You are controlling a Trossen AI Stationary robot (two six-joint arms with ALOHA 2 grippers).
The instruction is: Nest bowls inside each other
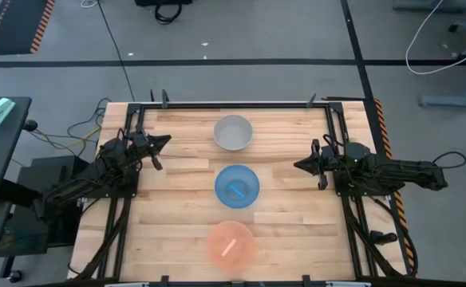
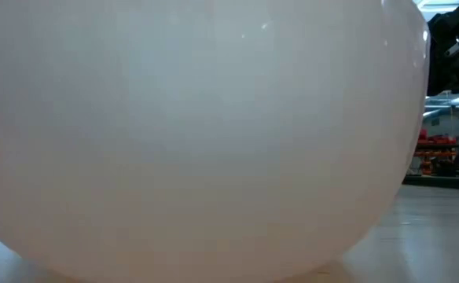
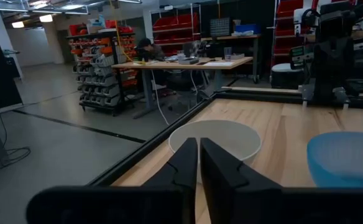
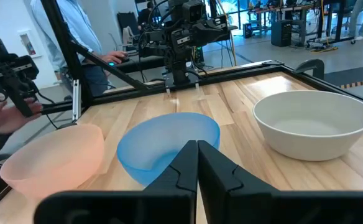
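Three bowls stand apart in a row down the table's middle, each on its base: the pale grey bowl (image 1: 233,133) farthest, the bright blue bowl (image 1: 237,186) in the middle, the salmon pink bowl (image 1: 231,244) nearest. The pink bowl (image 2: 198,134) fills the low view. My left gripper (image 1: 167,141) hovers shut at the table's left, pointing toward the grey bowl (image 3: 215,140). My right gripper (image 1: 298,166) hovers shut at the table's right, pointing toward the blue bowl (image 4: 168,146). Both are empty.
A black frame rail (image 1: 233,104) runs around the tabletop. Bare wood lies between each gripper and the bowl row. A person's hand (image 4: 7,118) holding a black device shows beyond the table's near side in the right wrist view.
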